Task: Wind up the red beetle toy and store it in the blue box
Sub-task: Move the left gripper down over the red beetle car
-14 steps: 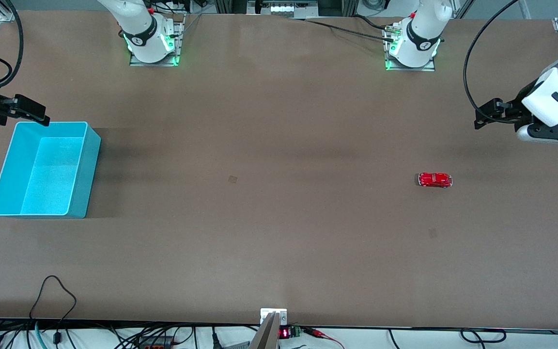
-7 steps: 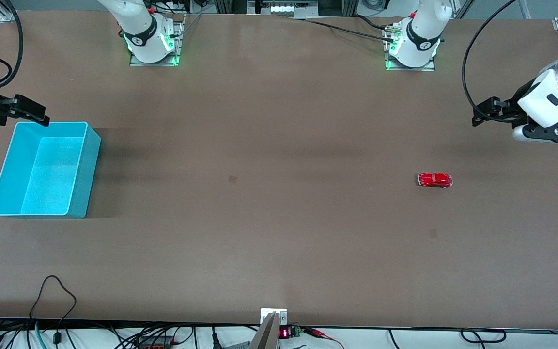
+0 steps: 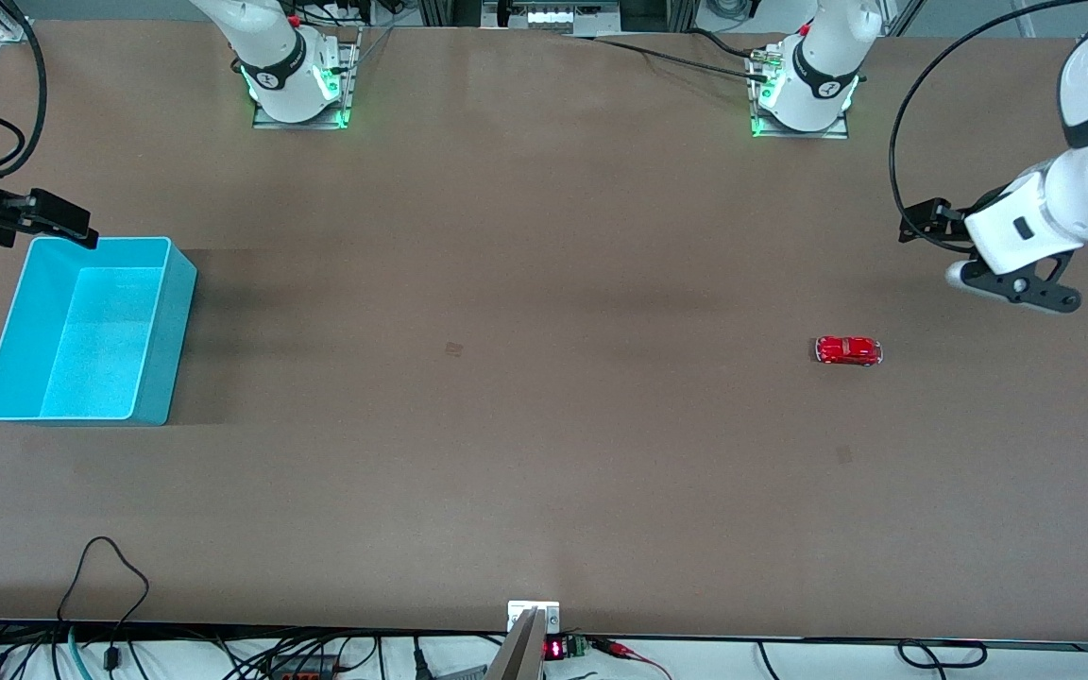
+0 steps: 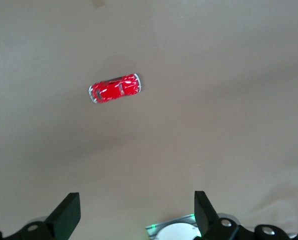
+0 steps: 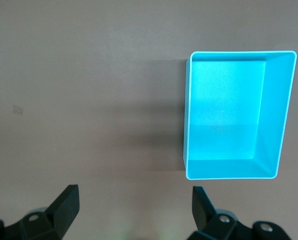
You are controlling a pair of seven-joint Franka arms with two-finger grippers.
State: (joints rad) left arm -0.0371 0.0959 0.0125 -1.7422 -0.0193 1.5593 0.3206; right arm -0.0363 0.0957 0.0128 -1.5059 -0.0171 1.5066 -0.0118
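the red beetle toy is sitting on its wheels on the brown table, toward the left arm's end, with nothing touching it. taking the toy as the landmark: the blue box is lying well apart from it, at the right arm's end of the table, at about the same nearness to the front camera, and it is standing upright with nothing in it.

the left gripper is hanging in the air over bare table, near the toy but not over it, farther toward the left arm's end; its fingers are standing wide apart and gripping nothing. in the left wrist view the toy is showing whole, clear of both fingers.

the right gripper is hanging well apart from the toy, up by the blue box at its corner farthest from the front camera, fingers spread wide, holding nothing.
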